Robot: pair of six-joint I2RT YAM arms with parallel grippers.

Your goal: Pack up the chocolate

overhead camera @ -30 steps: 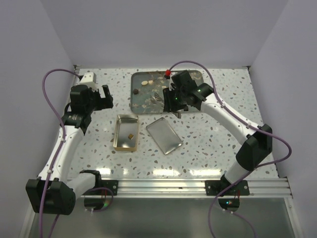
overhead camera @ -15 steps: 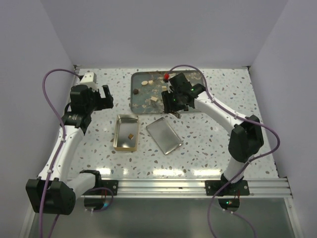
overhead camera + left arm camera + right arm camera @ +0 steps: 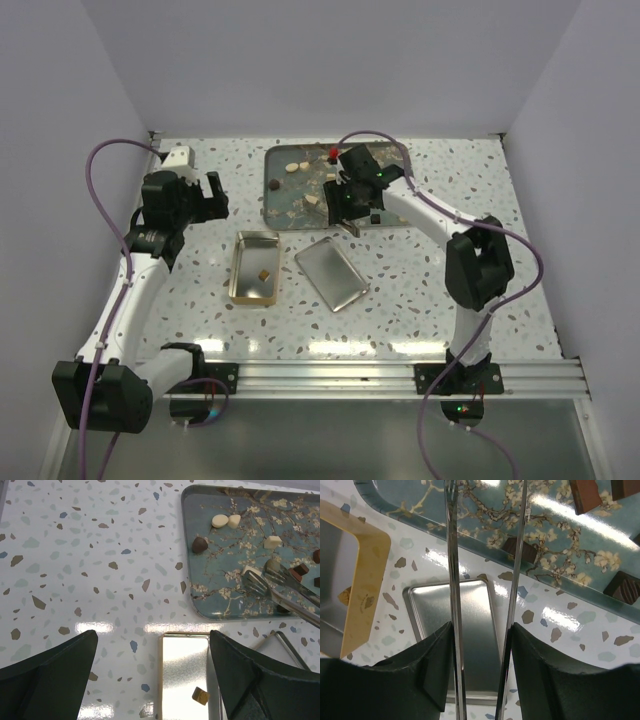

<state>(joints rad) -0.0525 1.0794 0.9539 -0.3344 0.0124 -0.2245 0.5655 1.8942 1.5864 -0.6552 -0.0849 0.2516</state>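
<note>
The chocolate lies as small lumps on the teal blossom tray (image 3: pixel 285 208): cream ones (image 3: pixel 225 520), a dark one (image 3: pixel 200 543) and brown squares (image 3: pixel 585 495). One tan piece (image 3: pixel 201 696) sits in the open gold tin (image 3: pixel 255 268). My right gripper (image 3: pixel 350 205) hovers at the tray's near edge, part open, holding the metal tongs (image 3: pixel 452 555). The tongs' two arms stand apart, and their tips (image 3: pixel 260 580) reach over the tray beside a cream lump. My left gripper (image 3: pixel 200 195) hangs open over the tabletop left of the tray, holding nothing.
The tin's silver lid (image 3: pixel 332 273) lies flat right of the tin, under my right gripper in the right wrist view. The side and back walls enclose the speckled tabletop (image 3: pixel 400 290). A metal rail runs along the near edge.
My right gripper has shifted slightly left over the tray while its elbow swung inward. The tongs' arms have spread wider. The left arm has not moved.
</note>
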